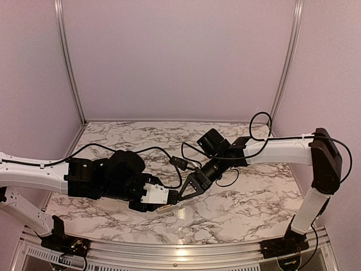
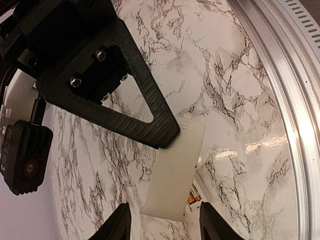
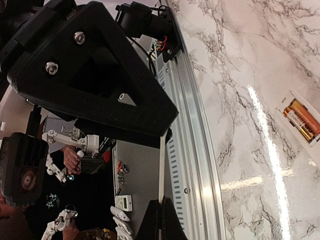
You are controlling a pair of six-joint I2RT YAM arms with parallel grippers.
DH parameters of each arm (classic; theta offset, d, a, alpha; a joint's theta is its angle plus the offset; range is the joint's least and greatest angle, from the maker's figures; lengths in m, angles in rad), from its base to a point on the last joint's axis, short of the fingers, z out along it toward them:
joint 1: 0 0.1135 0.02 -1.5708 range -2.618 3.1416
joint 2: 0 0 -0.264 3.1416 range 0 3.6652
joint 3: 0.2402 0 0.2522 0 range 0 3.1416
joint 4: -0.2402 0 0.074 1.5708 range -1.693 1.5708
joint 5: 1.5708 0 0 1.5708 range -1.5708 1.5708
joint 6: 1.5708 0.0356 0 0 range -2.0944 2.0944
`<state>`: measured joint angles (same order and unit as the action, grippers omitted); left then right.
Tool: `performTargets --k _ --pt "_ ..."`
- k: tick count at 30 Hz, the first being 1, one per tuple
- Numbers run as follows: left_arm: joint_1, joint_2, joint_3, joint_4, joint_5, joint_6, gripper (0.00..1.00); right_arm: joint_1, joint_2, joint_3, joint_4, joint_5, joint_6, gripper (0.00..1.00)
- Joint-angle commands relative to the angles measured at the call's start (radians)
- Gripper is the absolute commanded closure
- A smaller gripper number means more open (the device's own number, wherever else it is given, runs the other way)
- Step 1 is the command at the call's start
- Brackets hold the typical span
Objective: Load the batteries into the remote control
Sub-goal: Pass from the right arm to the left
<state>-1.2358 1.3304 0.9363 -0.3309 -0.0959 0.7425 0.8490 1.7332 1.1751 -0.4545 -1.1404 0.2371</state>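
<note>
My right gripper (image 3: 161, 207) is shut on a thin white plate (image 3: 161, 170), seen edge-on; it looks like the remote's battery cover. The left wrist view shows that plate (image 2: 175, 172) flat-on, hanging from the right gripper's black finger (image 2: 125, 100). My left gripper (image 2: 166, 222) is open, one finger on each side of the plate's lower end, with gaps. The white remote control (image 3: 298, 102) lies on the marble with its bay open and two orange-and-dark batteries (image 3: 300, 120) inside. The batteries (image 2: 194, 196) peek out below the plate. From above, both grippers (image 1: 179, 195) meet at mid-table and hide part of the remote.
An aluminium rail (image 2: 295, 100) runs along the table's near edge (image 3: 187, 125). Beyond it lies a grey bench with spare remotes and loose batteries (image 3: 120, 202). Pale walls and metal posts (image 1: 67, 62) enclose the marble table (image 1: 242, 203).
</note>
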Motion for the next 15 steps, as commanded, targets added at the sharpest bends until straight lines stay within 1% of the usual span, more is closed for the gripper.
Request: performTargets --k 1,9,13,15 --pt "-0.01 0.015 0.025 -0.014 -0.001 0.018 0.53 0.01 0.02 0.001 0.02 -0.019 0.005 1.0" --pt "-0.016 0.022 0.028 -0.022 0.001 0.027 0.53 0.01 0.022 -0.002 0.022 -0.022 0.007 1.0" --pt "-0.018 0.022 0.022 -0.022 0.005 0.033 0.58 0.01 0.023 -0.004 0.025 -0.028 0.011 1.0" --pt "-0.019 0.019 0.016 -0.016 0.0 0.034 0.62 0.01 0.023 -0.003 0.027 -0.028 0.013 1.0"
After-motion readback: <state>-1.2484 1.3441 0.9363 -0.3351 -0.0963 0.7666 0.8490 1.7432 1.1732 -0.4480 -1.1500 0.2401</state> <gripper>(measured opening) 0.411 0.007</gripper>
